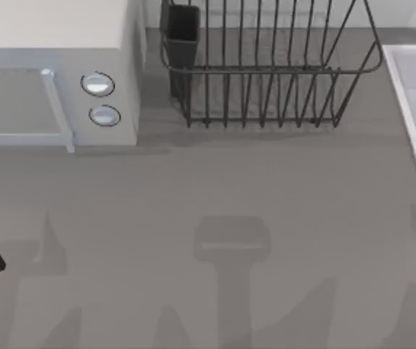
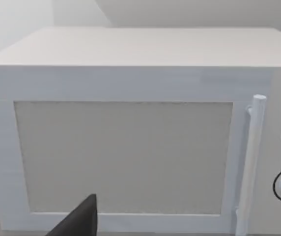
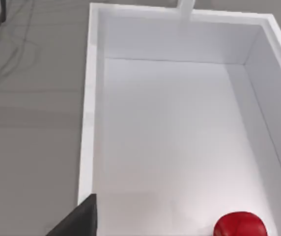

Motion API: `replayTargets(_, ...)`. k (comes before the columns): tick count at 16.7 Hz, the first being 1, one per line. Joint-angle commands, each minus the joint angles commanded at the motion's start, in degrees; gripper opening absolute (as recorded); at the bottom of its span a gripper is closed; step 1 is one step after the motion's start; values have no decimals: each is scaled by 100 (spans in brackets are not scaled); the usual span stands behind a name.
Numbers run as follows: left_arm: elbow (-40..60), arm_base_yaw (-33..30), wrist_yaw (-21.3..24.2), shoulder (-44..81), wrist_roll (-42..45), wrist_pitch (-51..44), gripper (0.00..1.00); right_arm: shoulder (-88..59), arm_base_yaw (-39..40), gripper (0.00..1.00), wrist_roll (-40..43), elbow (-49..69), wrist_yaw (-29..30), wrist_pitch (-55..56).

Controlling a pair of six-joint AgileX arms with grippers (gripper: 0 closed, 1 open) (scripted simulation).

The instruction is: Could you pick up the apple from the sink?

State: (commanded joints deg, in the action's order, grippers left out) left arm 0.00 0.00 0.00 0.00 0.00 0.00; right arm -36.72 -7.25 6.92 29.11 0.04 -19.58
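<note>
Lying in sink (image 3: pixel 89 98), apple (image 3: pixel 239 225)

A white microwave (image 1: pixel 55 69) stands at the table's far left, its door shut, with a pale vertical handle (image 1: pixel 57 109) along the door's right side and two round knobs (image 1: pixel 97 84) stacked on the panel beside it. To its right stands a dark wire rack (image 1: pixel 266 69), with a dark cup-like holder (image 1: pixel 181 33) at its left end. The grey table (image 1: pixel 215 189) lies bare in front of both.
</note>
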Motion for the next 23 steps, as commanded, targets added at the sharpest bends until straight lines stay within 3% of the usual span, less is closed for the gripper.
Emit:
replayTargets(13, 0, 0, 0, 0, 0, 0, 100, -7102, -1275, 100, 1217, 5127, 7, -3443)
replayTargets(17, 0, 0, 0, 0, 0, 0, 100, -8101, -1455, 100, 1388, 5850, 8, -3928)
replayTargets(23, 0, 0, 0, 0, 0, 0, 100, -8223, -1449, 100, 1406, 5933, 9, -3983)
